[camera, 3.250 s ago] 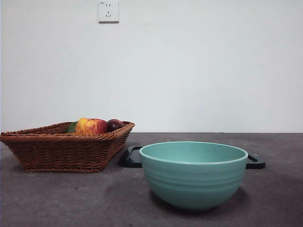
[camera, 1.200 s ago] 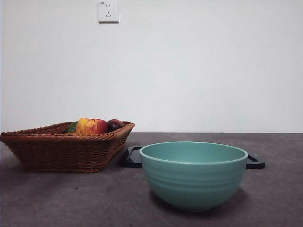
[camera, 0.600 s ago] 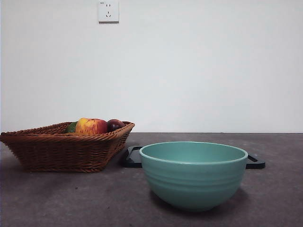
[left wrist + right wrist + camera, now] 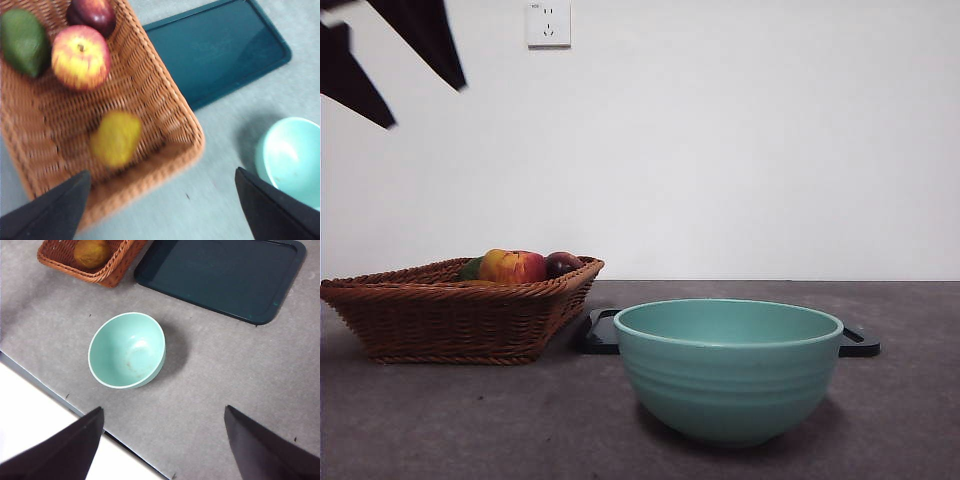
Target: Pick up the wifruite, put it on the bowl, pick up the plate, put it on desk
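Wifruite [image 4: 116, 138] lies in the wicker basket [image 4: 165, 105], near the corner closest to the bowl [image 4: 728, 368]; dull yellow-brown skin, blurred in left wrist view. Also seen from right wrist cam [image 4: 92, 252], in the same basket corner. Not visible in front view, hidden by the basket wall.

Other fruit in basket, well apart from wifruite: red-yellow apple [image 4: 80, 56], dark purple fruit [image 4: 92, 14] touching/just beside apple, green fruit [image 4: 23, 41] on apple's other side. In front view the apple [image 4: 512, 266], purple fruit [image 4: 563, 263] and a sliver of green show above the basket rim [image 4: 450, 318].

Bowl: teal-green, upright, empty, sits on bench [image 4: 440, 420] beside basket, apart from it. Right wrist cam looks down into it [image 4: 127, 350].

Dark teal tray [image 4: 220, 277] w/ handles [image 4: 600, 333] lies flat on bench behind bowl, one edge just beside basket; nothing on it. Front view shows only its ends either side of bowl.

Left claw [image 4: 160, 200]: above basket, over the wifruite corner, jaws spread wide, holding nothing. In front view it shows as two dark tips at top left corner [image 4: 395, 60], high above basket.

Right claw [image 4: 162, 440]: high over bench near its front edge, bowl below and ahead of it; jaws spread wide, empty. Not seen in front view.

Wall socket [image 4: 549, 23] on white wall behind.
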### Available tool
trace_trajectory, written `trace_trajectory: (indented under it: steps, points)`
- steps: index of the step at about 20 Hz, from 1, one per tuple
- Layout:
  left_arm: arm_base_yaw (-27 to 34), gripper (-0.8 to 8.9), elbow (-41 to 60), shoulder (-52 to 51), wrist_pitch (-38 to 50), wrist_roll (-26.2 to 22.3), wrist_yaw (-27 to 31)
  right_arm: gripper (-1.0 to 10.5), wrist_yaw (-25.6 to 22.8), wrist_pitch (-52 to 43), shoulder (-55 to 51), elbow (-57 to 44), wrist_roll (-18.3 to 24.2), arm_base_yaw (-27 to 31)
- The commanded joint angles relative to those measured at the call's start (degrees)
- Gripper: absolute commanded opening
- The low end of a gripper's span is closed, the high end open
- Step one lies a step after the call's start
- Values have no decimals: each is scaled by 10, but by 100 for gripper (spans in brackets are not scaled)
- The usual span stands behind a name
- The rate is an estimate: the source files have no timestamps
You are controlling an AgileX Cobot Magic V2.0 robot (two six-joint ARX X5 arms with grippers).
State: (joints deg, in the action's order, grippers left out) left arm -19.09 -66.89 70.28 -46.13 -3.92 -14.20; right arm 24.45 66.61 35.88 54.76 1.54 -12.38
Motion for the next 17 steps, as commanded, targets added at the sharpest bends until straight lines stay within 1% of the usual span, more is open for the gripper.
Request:
trace_trajectory:
  steps: [1, 4, 12, 17]
  points:
    - [-6, 465, -22, 45, 17, -25, 16, 386, 2, -5, 4, 10, 0, -3]
    - [-9, 465, -23, 100, 33, -48, 39, 386, 2, -5, 3, 10, 0, -3]
    - [-15, 465, -23, 227, 90, -91, 70, 386, 2, -5, 3, 10, 0, -3]
    - [-16, 465, -23, 277, 114, -92, 85, 386, 2, -5, 3, 10, 0, -3]
